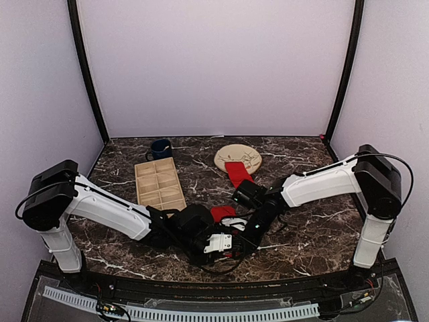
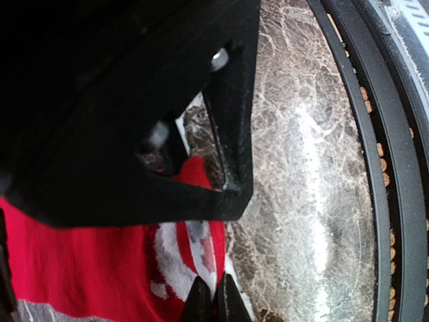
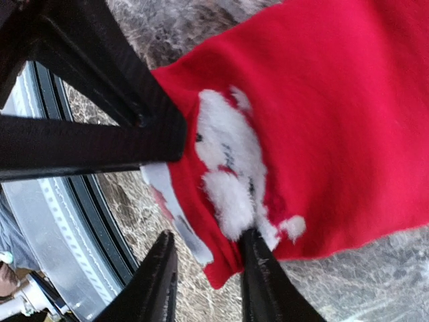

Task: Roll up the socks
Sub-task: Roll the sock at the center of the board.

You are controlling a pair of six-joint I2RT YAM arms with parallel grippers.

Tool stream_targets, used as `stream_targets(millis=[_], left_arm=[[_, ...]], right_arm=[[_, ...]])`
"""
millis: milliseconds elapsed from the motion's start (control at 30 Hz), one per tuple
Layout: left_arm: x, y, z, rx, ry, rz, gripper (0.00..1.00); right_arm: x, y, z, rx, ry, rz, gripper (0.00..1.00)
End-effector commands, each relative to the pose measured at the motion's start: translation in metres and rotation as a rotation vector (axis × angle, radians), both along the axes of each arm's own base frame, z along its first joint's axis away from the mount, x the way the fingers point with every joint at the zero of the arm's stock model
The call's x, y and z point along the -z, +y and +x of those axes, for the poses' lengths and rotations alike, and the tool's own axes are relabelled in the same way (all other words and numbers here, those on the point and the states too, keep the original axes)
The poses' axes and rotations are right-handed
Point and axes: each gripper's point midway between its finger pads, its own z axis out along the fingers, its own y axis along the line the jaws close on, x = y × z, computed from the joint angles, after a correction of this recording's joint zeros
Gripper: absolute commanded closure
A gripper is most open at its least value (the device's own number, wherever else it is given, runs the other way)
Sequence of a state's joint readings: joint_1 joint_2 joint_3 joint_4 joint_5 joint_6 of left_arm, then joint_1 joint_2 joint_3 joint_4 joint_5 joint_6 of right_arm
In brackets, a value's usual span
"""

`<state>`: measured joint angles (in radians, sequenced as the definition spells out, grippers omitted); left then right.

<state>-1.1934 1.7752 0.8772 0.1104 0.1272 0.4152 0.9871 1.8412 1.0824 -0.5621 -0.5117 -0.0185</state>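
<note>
Right wrist shows your right end effector [image 3: 208, 236] spread astride the sock [image 3: 335, 121]; left end effector [image 2: 213, 287] is pressed together; hold its hem taut as you roll.

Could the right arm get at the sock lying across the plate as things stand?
Probably yes. That sock lies uncovered on the plate's near rim, just beyond the right arm's wrist, nothing between them. The right gripper stands open at the near sock, so it looks free.

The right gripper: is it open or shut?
Open. The right gripper shows its two fingers apart, with a corner of the red sock in the gap.
</note>
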Motion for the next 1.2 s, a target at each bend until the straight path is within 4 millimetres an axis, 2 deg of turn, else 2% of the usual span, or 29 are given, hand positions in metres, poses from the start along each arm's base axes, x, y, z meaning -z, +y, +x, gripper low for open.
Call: stream_targets(millis=[0, 333, 567, 833, 1167], left_arm=[[0.006, 0.007, -0.011, 0.018, 0.119, 0.054, 1.00], [0.004, 0.008, -0.011, 0.009, 0.232, 0.066, 1.00], [0.007, 0.008, -0.013, 0.009, 0.355, 0.100, 1.00], [0.009, 0.011, -0.013, -0.001, 0.489, 0.107, 1.00], [0.008, 0.012, -0.009, -0.013, 0.619, 0.111, 1.00]], right_arm=[[-0.009, -0.005, 0.011, 0.068, -0.024, 0.033, 0.64], [-0.021, -0.017, 0.031, 0.205, -0.061, 0.103, 0.61], [-0.024, -0.027, 0.046, 0.298, -0.168, 0.124, 0.63], [-0.047, -0.044, 0.062, 0.408, -0.345, 0.206, 0.66], [-0.056, -0.054, 0.065, 0.467, -0.510, 0.253, 0.67]])
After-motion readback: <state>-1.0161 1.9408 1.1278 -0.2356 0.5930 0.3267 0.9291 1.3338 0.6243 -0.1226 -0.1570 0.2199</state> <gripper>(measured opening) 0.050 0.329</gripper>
